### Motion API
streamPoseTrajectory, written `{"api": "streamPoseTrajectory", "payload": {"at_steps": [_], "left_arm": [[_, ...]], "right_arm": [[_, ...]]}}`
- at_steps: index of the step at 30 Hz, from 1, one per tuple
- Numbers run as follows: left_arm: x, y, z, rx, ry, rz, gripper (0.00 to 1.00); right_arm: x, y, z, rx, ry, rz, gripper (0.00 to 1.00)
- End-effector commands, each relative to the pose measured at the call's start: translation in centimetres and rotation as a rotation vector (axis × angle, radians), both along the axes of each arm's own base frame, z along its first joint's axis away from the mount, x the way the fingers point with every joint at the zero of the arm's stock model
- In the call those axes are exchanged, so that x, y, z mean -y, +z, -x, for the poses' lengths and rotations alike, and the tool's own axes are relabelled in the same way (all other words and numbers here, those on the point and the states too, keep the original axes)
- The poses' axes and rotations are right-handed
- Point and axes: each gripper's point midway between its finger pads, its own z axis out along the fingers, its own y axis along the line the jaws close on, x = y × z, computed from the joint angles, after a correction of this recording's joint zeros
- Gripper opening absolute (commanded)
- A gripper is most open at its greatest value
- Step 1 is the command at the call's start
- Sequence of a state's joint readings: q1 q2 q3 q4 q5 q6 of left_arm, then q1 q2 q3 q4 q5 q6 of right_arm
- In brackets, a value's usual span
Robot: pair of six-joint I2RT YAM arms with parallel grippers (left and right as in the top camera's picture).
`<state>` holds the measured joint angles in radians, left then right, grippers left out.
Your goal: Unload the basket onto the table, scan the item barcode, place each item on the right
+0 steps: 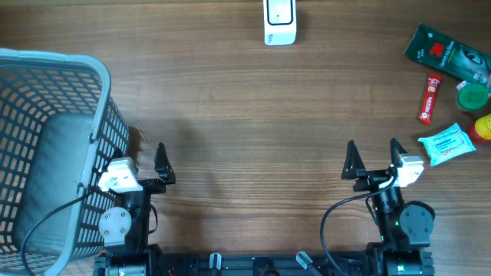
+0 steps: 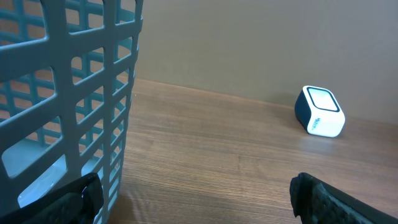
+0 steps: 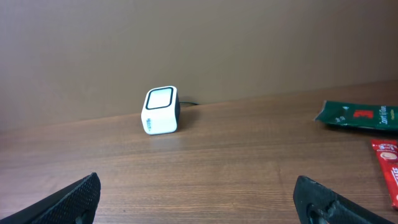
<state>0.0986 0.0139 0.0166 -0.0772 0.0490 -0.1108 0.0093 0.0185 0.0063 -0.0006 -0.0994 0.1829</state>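
The white barcode scanner [image 1: 279, 21] stands at the far middle edge of the table; it also shows as the scanner [image 2: 320, 111] and the scanner [image 3: 160, 110] in the wrist views. The items lie in a group at the far right: a green packet [image 1: 449, 52], a red sachet [image 1: 430, 98], a green round tub [image 1: 472, 95], a yellow thing [image 1: 484, 126] and a pale blue wipes pack [image 1: 449, 144]. My left gripper [image 1: 140, 159] is open beside the basket, holding nothing. My right gripper [image 1: 373, 153] is open and holding nothing, left of the wipes pack.
A light blue mesh basket [image 1: 96, 73] fills the left side, and its wall [image 2: 68, 93] stands right against my left finger. The green packet [image 3: 357, 116] and red sachet [image 3: 387, 165] lie ahead-right of my right gripper [image 3: 198, 196]. Bare wood lies between my left gripper's [image 2: 196, 194] fingers.
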Motion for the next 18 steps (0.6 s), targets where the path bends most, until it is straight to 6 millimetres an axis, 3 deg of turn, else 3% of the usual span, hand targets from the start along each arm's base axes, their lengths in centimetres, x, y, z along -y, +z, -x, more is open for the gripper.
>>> {"api": "streamPoseTrajectory", "payload": {"at_steps": [1,18], "left_arm": [[-0.4,-0.28,0.01,0.0,0.021,0.008,1.0],[-0.4,-0.3,0.01,-0.001,0.021,0.009,1.0]], "right_arm": [[0.46,0.07,-0.04,0.003,-0.024,-0.01,1.0],[0.46,0.07,-0.04,0.003,-0.024,-0.01,1.0]]}}
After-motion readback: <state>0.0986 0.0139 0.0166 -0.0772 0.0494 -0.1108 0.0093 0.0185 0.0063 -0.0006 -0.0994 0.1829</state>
